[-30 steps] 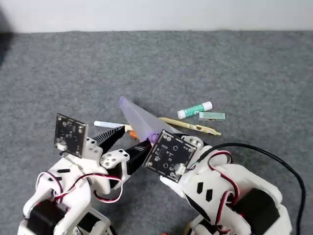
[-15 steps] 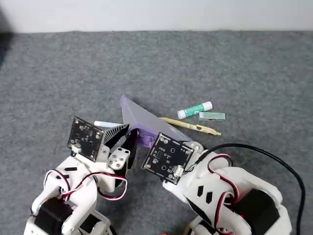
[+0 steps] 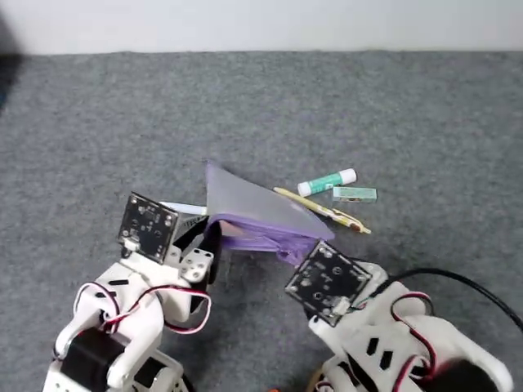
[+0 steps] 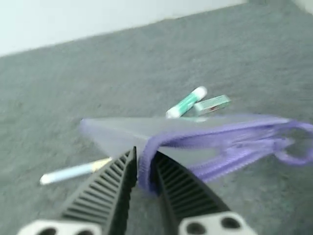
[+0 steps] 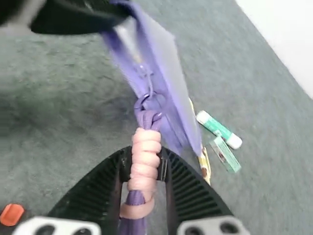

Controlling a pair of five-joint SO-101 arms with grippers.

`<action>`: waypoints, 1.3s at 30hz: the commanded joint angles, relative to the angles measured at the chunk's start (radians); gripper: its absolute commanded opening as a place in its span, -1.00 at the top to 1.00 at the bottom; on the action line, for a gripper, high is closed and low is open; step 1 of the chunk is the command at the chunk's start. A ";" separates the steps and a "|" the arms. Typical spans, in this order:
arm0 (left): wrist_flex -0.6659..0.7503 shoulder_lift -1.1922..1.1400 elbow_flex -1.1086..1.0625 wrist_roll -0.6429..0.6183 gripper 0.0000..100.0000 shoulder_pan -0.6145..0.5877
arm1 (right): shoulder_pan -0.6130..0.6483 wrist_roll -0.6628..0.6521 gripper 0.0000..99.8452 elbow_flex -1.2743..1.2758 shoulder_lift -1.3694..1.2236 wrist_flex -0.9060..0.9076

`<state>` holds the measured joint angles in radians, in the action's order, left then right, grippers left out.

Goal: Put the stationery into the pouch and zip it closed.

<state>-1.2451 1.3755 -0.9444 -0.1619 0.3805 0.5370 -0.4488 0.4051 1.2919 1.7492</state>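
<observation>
Barely begun: L claw point(image 4: 144, 157) pinches pouch point(image 3: 253, 204) end, R claw point(image 5: 144, 152) grips zip cord point(image 5: 143, 169); glue stick point(image 3: 327, 182), eraser point(image 3: 354, 194), pen point(image 3: 324, 210) beside pouch, unpacked.

The pouch point(image 3: 249, 208) is held up off the table point(image 3: 409, 106) just ahead of both arms. The left gripper point(image 4: 145, 171) is clamped over the edge at the pouch's left end. At its right end the right gripper point(image 5: 144, 169) pinches the pull cord point(image 5: 145, 156). A pen point(image 3: 327, 212) lies near the pouch's far right edge. Beyond the pen, right of the pouch, sits a glue stick point(image 3: 327, 182). Just beside it on the nearer side is a small block point(image 3: 354, 194), perhaps an eraser. A second pen point(image 3: 186, 208) lies left of the pouch.
</observation>
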 commanded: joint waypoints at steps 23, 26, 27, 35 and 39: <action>-0.229 -0.023 0.110 0.002 0.98 -0.104 | -0.564 0.124 0.99 0.081 0.027 0.035; -0.238 -0.028 0.145 0.000 0.98 -0.104 | -0.572 0.129 0.98 0.106 0.035 0.033; -0.238 -0.028 0.153 -0.003 0.98 -0.104 | -0.572 0.149 0.98 0.107 0.033 0.031; -0.213 -0.021 0.171 -0.048 0.98 -0.124 | -0.572 0.336 0.56 0.112 0.025 0.036; -0.161 -0.021 0.199 -0.048 0.98 -0.270 | -0.572 0.407 0.37 0.109 0.025 0.033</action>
<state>-1.4569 1.3525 -0.8140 -0.1956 0.2087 -0.0215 -0.0928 0.5247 1.3334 1.7522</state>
